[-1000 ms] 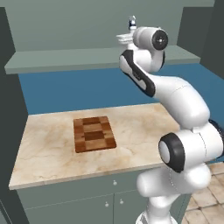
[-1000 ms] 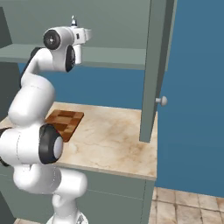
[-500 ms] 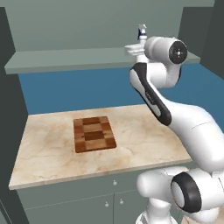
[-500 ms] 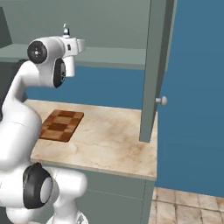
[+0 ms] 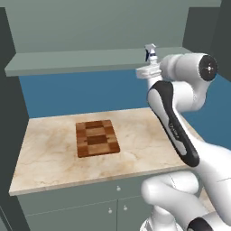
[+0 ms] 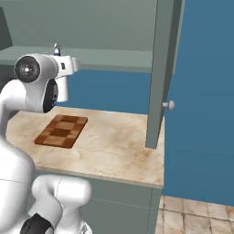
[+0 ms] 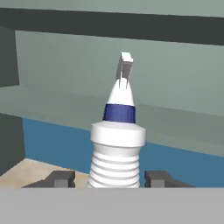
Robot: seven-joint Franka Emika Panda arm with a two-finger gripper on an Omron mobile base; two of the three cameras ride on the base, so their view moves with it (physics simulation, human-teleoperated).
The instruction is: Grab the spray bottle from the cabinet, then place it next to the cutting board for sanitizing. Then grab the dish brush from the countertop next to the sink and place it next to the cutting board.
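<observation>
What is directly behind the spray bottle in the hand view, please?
Behind the spray bottle are the cabinet's grey-green back panel and its shelf board; the bottle's base is hidden below the frame.

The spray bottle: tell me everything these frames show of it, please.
The spray bottle looks like white plastic, with a ribbed body, a flared shoulder, a dark blue collar, a tapering white neck and a pale grey trigger nozzle on top. It stands upright between the hand's two dark fingertips, one on each side of its body. Whether they press on it cannot be told. From the left base view its nozzle pokes up above the hand, at cabinet shelf height.
</observation>
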